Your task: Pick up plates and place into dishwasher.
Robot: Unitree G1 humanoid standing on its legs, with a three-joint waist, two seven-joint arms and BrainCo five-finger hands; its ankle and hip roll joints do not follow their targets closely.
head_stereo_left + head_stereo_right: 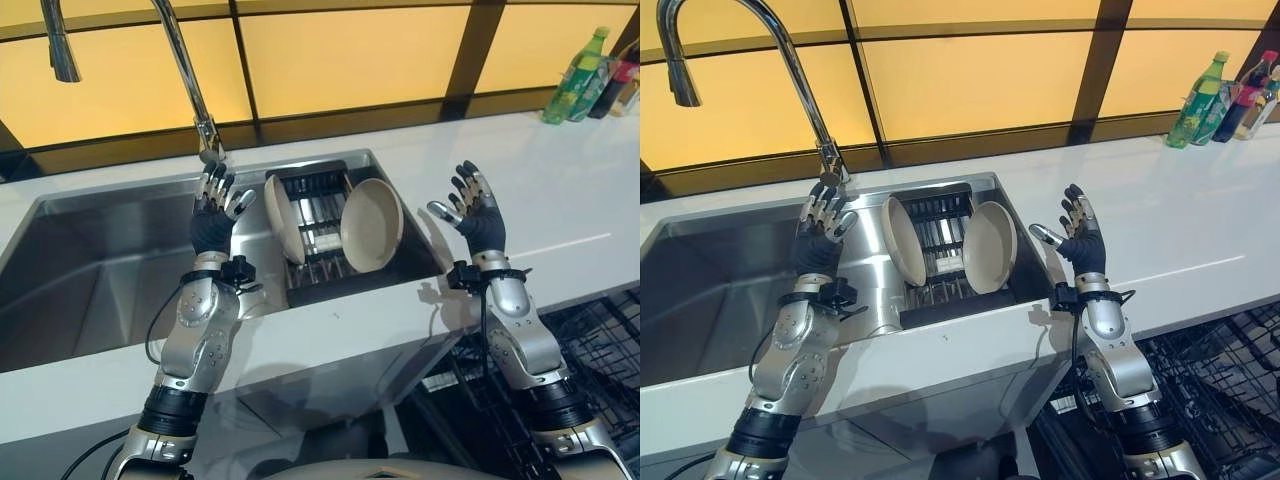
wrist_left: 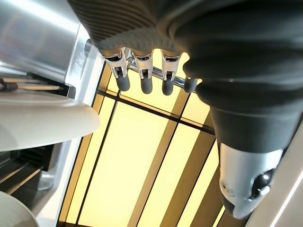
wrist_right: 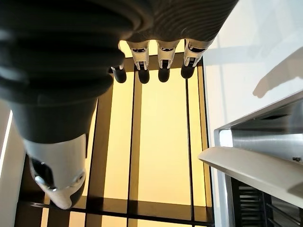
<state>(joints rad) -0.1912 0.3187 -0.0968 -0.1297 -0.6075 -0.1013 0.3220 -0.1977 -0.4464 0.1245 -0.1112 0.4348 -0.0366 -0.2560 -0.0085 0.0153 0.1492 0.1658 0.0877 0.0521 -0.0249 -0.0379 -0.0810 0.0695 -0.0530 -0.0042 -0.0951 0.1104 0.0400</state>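
Two cream plates stand on edge in a dark drying rack (image 1: 318, 232) inside the sink: the left plate (image 1: 283, 218) and the right plate (image 1: 371, 225), also the left plate (image 1: 902, 240) and right plate (image 1: 989, 247). My left hand (image 1: 212, 212) is raised over the sink just left of the rack, fingers straight, holding nothing. My right hand (image 1: 477, 215) is raised above the white counter right of the rack, open and empty. The left plate's rim (image 2: 42, 125) shows past my left fingers (image 2: 144, 82); the right plate's rim (image 3: 255, 170) shows beside my right fingers (image 3: 163, 71).
A steel sink basin (image 1: 90, 270) lies to the left, with a tall faucet (image 1: 185, 70) behind it. The white counter (image 1: 570, 200) stretches right; bottles (image 1: 580, 78) stand at its far corner. A black dishwasher rack (image 1: 600, 340) sits low on the right.
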